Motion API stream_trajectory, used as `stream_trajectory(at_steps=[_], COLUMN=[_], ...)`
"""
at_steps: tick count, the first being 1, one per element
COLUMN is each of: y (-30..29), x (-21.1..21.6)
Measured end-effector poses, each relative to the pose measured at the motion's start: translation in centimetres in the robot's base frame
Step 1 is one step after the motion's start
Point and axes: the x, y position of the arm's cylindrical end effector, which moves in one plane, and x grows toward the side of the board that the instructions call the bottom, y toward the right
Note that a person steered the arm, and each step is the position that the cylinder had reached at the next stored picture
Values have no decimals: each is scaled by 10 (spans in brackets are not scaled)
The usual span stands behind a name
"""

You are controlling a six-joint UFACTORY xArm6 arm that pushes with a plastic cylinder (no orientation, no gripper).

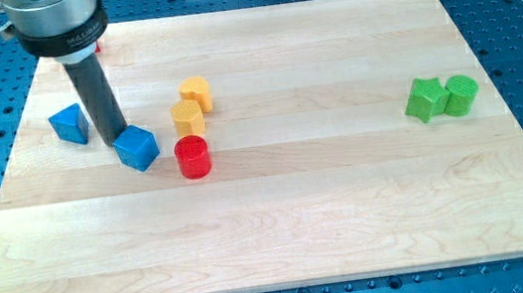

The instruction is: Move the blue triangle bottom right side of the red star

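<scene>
My tip (113,138) between blue triangle (69,124) and blue cube (137,148)

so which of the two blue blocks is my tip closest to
The blue block just left of the red cylinder: my tip touches its upper-left edge. The other blue block sits apart, farther left.

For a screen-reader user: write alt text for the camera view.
My tip touches a blue block on a wooden board, another blue block to its left. Nearby sit two yellow blocks and a red cylinder; two green blocks sit far right.
</scene>
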Motion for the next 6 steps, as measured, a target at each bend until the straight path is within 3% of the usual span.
stream_trajectory(at_steps=[1, 2, 3, 4, 5, 6], y=[-33, -70, -42, 13, 18, -51], x=[35, -8, -49, -57, -72, -70])
